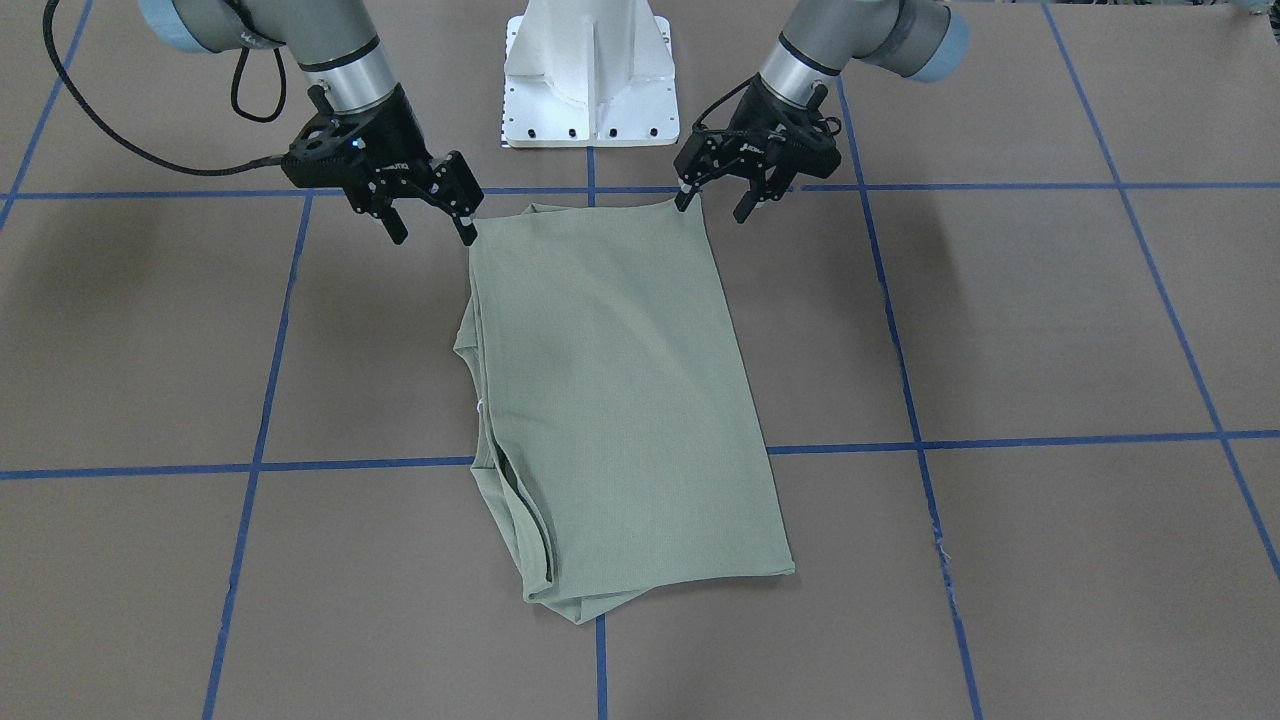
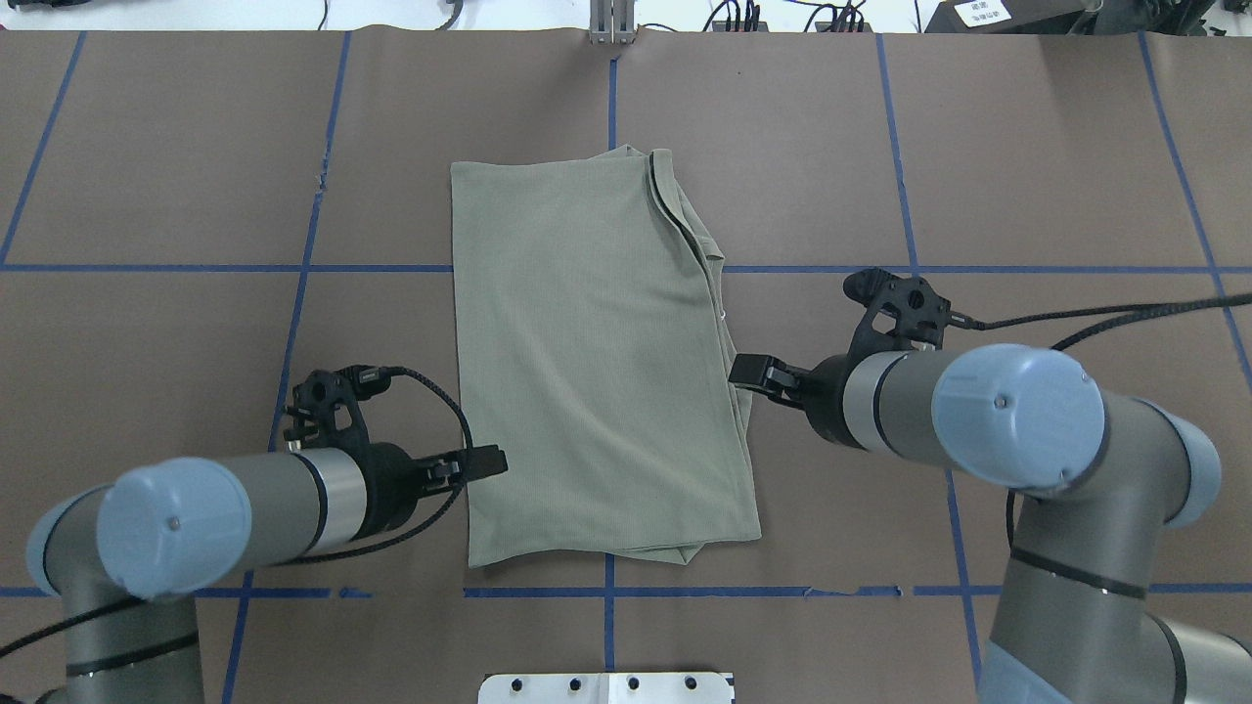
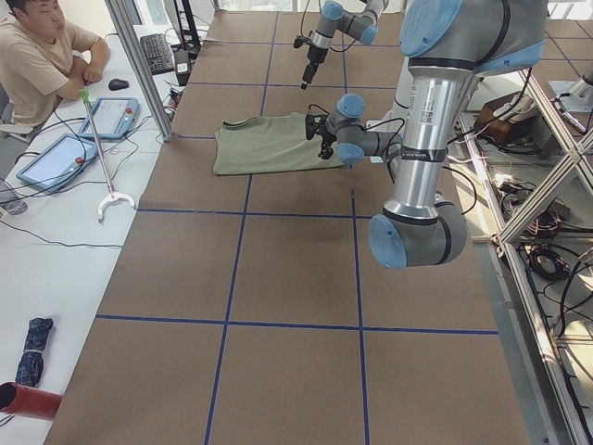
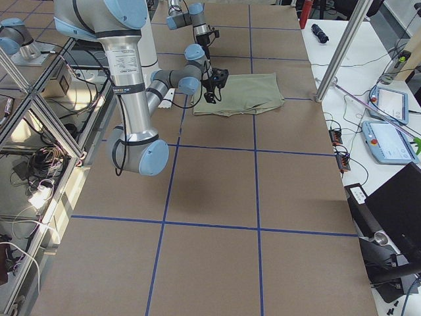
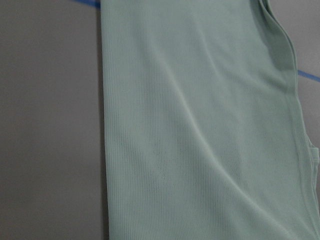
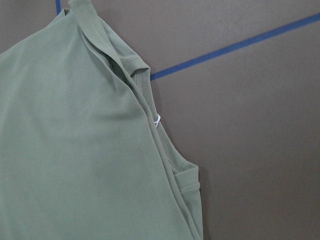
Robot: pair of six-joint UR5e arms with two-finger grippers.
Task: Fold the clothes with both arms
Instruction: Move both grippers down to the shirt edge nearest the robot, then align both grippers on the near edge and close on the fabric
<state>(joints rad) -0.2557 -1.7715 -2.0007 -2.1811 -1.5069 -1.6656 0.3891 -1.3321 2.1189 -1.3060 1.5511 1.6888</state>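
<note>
The clothes are one sage-green shirt (image 1: pixel 620 400) (image 2: pixel 597 362), folded into a long rectangle flat on the brown table, with layered edges and a white tag string (image 6: pixel 157 120) along the robot's right side. My left gripper (image 1: pixel 715 205) (image 2: pixel 489 460) hovers open at the shirt's near left corner, one fingertip (image 1: pixel 683 200) right at the cloth edge. Over the near right corner my right gripper (image 1: pixel 432 232) (image 2: pixel 748 370) is also open, holding nothing. Each wrist view shows only the shirt (image 5: pixel 200 125) (image 6: pixel 75 150) and table, no fingers.
The white pedestal base (image 1: pixel 590 80) stands just behind the shirt's near edge. Blue tape lines (image 1: pixel 260 400) grid the table. A seated person (image 3: pixel 46 56), tablets (image 3: pixel 56 158) and a grabber tool (image 3: pixel 102 158) are on a side table beyond the far end.
</note>
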